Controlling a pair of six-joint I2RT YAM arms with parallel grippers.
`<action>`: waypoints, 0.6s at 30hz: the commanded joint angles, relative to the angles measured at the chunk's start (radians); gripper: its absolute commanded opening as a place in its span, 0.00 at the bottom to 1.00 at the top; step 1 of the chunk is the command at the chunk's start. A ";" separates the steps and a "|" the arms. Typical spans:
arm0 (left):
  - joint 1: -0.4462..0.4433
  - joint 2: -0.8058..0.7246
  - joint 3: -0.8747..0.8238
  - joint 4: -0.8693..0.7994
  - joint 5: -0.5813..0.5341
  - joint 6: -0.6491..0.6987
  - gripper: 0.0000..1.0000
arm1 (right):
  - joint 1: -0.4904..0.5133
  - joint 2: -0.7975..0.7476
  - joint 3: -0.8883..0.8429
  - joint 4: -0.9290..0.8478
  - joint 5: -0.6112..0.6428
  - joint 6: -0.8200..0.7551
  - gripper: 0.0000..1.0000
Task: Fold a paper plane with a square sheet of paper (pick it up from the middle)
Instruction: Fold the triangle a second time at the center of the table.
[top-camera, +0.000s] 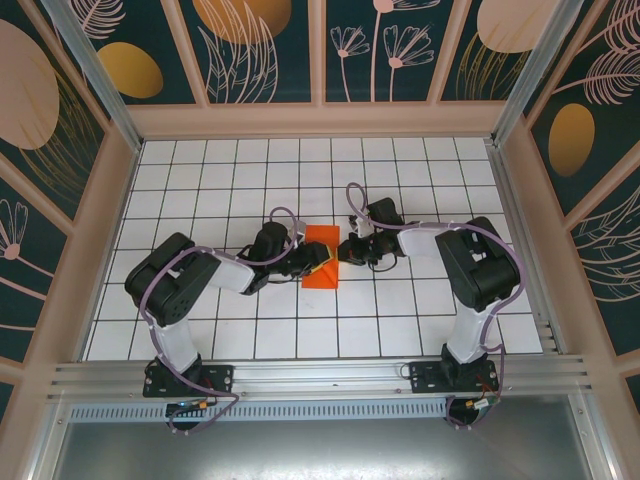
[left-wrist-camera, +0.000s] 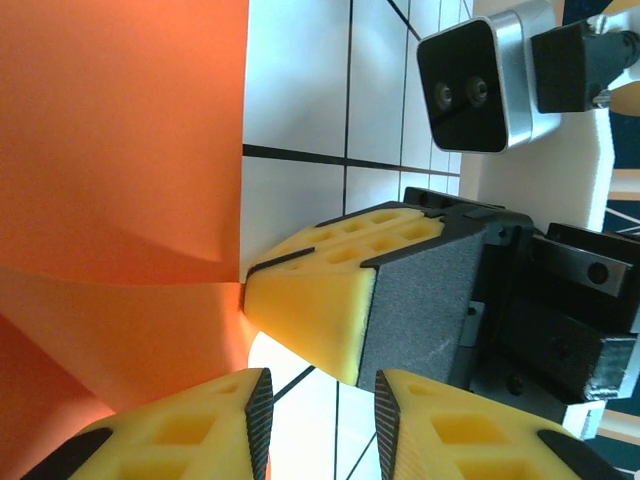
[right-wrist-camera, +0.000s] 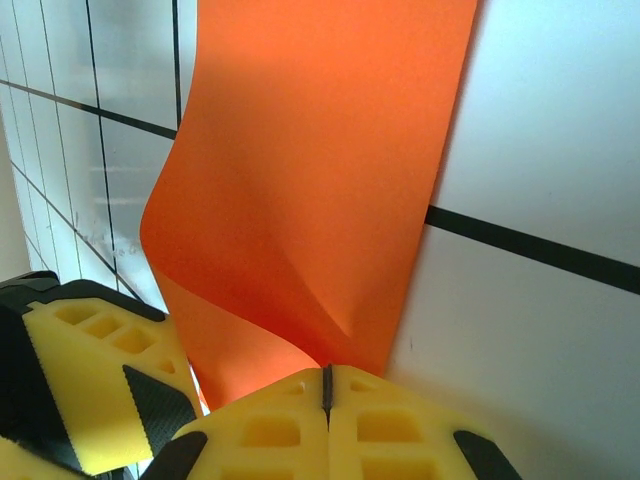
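1. Two grippers meet at the square sheet of paper (top-camera: 322, 245), which sits mid-table on the tiled table (top-camera: 400, 320), between the arms.
2. Right gripper (right-wrist-camera: 327, 385): jaws pressed together, and the sheet's near edge runs straight into the seam between the pads. I read that as a pinch on the paper edge. From above it sits at the sheet's right side (top-camera: 345, 250).
3. Left gripper (left-wrist-camera: 320, 400): jaws apart, with bare white tile visible in the gap and nothing between the pads. It sits partly over the sheet's left side.
4. Paper state: the part near the right gripper is lifted off the table and curled into a soft bend (right-wrist-camera: 330, 150), and the far part lies flat. The left wrist view shows a shallow buckle in the sheet (left-wrist-camera: 120, 150), not a pressed crease.
5. Progress is early, in my judgement. There is no nose point, no wings and no dart outline, so nothing here reads as a paper plane yet.
6. I can't tell from the top view whether a first half-fold is already in. The sheet looks narrower than it is long there, which could be just the curl.
7. Left to do: bring the lifted edge over, press a centre crease, fold the corners, then fold the wings.
8. Risk: the soft curl could collapse off-line if the free side isn't held down.
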 joint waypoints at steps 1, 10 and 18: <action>-0.006 0.016 0.027 -0.012 0.015 0.026 0.35 | -0.007 0.026 0.036 -0.019 0.009 -0.033 0.05; -0.006 0.025 0.031 -0.023 0.016 0.028 0.35 | -0.007 0.050 0.061 -0.037 0.013 -0.054 0.05; -0.007 0.040 0.035 -0.027 0.019 0.028 0.35 | -0.010 0.059 0.072 -0.048 0.020 -0.065 0.05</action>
